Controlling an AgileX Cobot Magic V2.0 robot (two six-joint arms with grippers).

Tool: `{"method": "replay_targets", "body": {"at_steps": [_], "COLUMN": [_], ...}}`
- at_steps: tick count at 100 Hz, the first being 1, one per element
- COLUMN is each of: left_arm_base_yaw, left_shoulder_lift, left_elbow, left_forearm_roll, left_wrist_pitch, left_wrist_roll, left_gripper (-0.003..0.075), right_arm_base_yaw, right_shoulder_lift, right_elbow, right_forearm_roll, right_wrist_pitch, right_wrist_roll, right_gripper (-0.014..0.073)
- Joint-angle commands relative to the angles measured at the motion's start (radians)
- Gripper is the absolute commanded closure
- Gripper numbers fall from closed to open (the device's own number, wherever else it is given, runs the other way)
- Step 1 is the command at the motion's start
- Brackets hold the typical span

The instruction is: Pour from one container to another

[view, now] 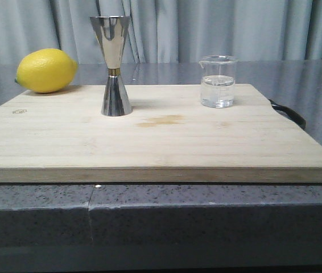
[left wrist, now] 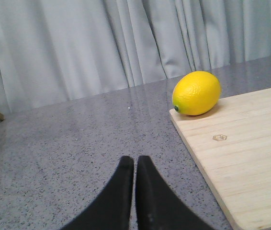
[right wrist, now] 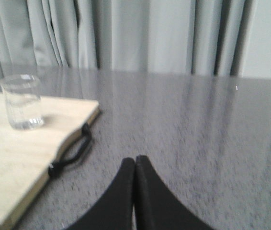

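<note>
Nearest in each wrist view are the black fingers themselves: the left gripper (left wrist: 134,165) has its jaws pressed together with only a hairline seam between them, holding nothing, and the right gripper (right wrist: 134,165) is pinched closed the same way, also empty. Both hover over bare grey tabletop (right wrist: 197,143), off the wooden board (view: 161,142).

Ahead of the right jaws and off to one side, past the board's black strap handle (right wrist: 71,151), the glass beaker (right wrist: 21,101) stands upright on the board, part filled with clear liquid. Ahead of the left jaws lies the board's corner with the lemon (left wrist: 196,93) resting at its edge; the steel jigger (view: 114,65) is outside that view, but the front view shows it upright on the board, well apart from the beaker (view: 218,81).

The step in hand looks like the reach for the beaker, and the right arm seems better placed. Its jaws must spread wider than the glass before closing in, meet the wall below the rim, and grip level so nothing slops. The jigger's mouth is narrow and its base small, so pouring should be slow, lip over the cup, without nudging it.
</note>
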Motion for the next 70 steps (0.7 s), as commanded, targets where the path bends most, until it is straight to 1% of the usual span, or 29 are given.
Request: {"method": "replay_targets", "body": {"at_steps": [1,11,26,37,43,47,50,51,52,55,60,61,67,70], "left_arm_base_yaw": [0.004,0.004,0.004,0.004,0.004,0.004,0.004,0.004,0.004,0.004,0.004,0.004,0.002,0.001], "left_shoulder_lift": [-0.017,-0.017,-0.017,-0.017,-0.017,-0.017,-0.017,-0.017,-0.017,-0.017,-0.017,-0.017,-0.017,-0.015], "left_elbow": [0.036,0.036,0.036,0.036,0.036,0.036,0.036,0.036,0.036,0.036,0.03,0.026,0.006,-0.017], "left_forearm_roll": [-0.01,-0.01,-0.018,-0.065,-0.106,-0.149,-0.189,-0.227,-0.227,-0.301,-0.409,-0.423,-0.507,-0.511], "left_wrist_pitch": [-0.081,-0.088,-0.121,-0.153,-0.17,-0.187,-0.198,-0.203,-0.204,-0.212,-0.225,-0.225,-0.19,-0.138], "left_wrist_roll": [0.003,0.003,0.003,0.003,0.003,0.001,-0.013,-0.026,-0.026,-0.071,-0.148,-0.161,-0.24,-0.249], "left_gripper": [0.0739,0.074,0.0739,0.0739,0.0739,0.0739,0.0739,0.0739,0.0739,0.0739,0.074,0.074,0.074,0.074], "right_arm_base_yaw": [-0.001,-0.001,-0.001,-0.001,-0.001,-0.001,-0.001,-0.001,-0.001,-0.001,-0.001,-0.001,-0.001,-0.001], "right_shoulder_lift": [-0.014,-0.014,-0.014,-0.014,-0.014,-0.014,-0.014,-0.014,-0.014,-0.014,-0.014,-0.014,-0.009,-0.001], "right_elbow": [0.021,0.021,0.021,0.021,0.021,0.021,0.02,0.02,0.02,0.02,0.01,0.005,-0.034,-0.074], "right_forearm_roll": [-0.015,-0.015,-0.012,-0.011,0.02,0.056,0.094,0.104,0.124,0.158,0.238,0.266,0.304,0.308], "right_wrist_pitch": [-0.143,-0.18,-0.178,-0.18,-0.188,-0.196,-0.206,-0.209,-0.212,-0.226,-0.237,-0.229,-0.168,-0.095], "right_wrist_roll": [-0.012,-0.012,-0.01,-0.01,0.002,0.033,0.077,0.088,0.111,0.152,0.261,0.28,0.316,0.317], "right_gripper": [0.0661,0.0661,0.0661,0.0661,0.0661,0.0661,0.0661,0.0661,0.0661,0.0661,0.0661,0.0661,0.0661,0.0661]}}
